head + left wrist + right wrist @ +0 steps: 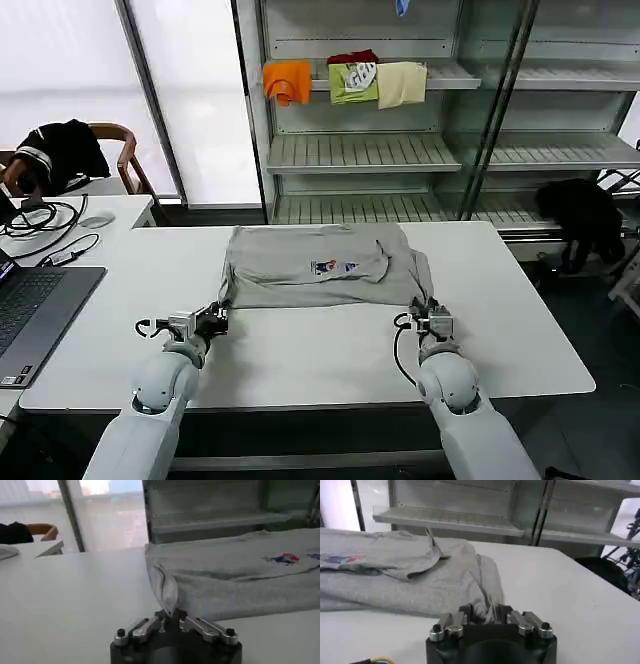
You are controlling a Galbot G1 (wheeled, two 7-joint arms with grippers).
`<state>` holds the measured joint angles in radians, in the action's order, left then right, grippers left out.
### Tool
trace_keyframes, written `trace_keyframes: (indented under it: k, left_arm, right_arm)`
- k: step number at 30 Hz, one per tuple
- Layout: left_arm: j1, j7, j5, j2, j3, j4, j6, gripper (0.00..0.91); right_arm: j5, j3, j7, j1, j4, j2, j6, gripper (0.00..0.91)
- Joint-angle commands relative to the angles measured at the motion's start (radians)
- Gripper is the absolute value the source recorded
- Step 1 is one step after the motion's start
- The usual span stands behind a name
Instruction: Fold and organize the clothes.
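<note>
The light grey shirt (320,265) lies partly folded on the white table (300,350), its small multicolour print (333,267) facing up. My left gripper (220,318) is shut on the shirt's near left corner; a pinched ridge of grey cloth (167,592) rises from between its fingers. My right gripper (428,313) is shut on the near right corner, with bunched cloth (482,602) caught between its fingers. Both grippers sit low at the shirt's near edge.
A laptop (35,305), cables and a mouse lie on the left desk. Behind the table stands a metal shelf rack (400,150) holding orange, green and cream folded clothes (350,80). A chair with a dark garment (60,150) stands at far left.
</note>
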<state>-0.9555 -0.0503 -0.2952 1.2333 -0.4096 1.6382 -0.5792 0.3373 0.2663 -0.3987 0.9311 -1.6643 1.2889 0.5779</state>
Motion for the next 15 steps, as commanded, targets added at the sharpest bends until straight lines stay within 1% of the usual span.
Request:
trace_keyframes:
  k: [1,7,15]
  left_arm:
    - [-0.010,0.003,0.003,-0.001,-0.002,0.004,-0.001,0.040]
    - [-0.031,0.008,0.002,-0.006,-0.013,0.033,-0.001,0.020]
    - [-0.109,0.009,0.001,-0.015,-0.040,0.158,0.000,0.020]
  right_arm:
    - [0.011,0.008,0.004,0.013,0.005,0.001,0.002,0.000]
    - [0.026,0.032,0.010,0.042,-0.042,0.000,0.002,0.000]
    - [0.037,0.061,0.004,0.104,-0.191,-0.010,0.002,0.000]
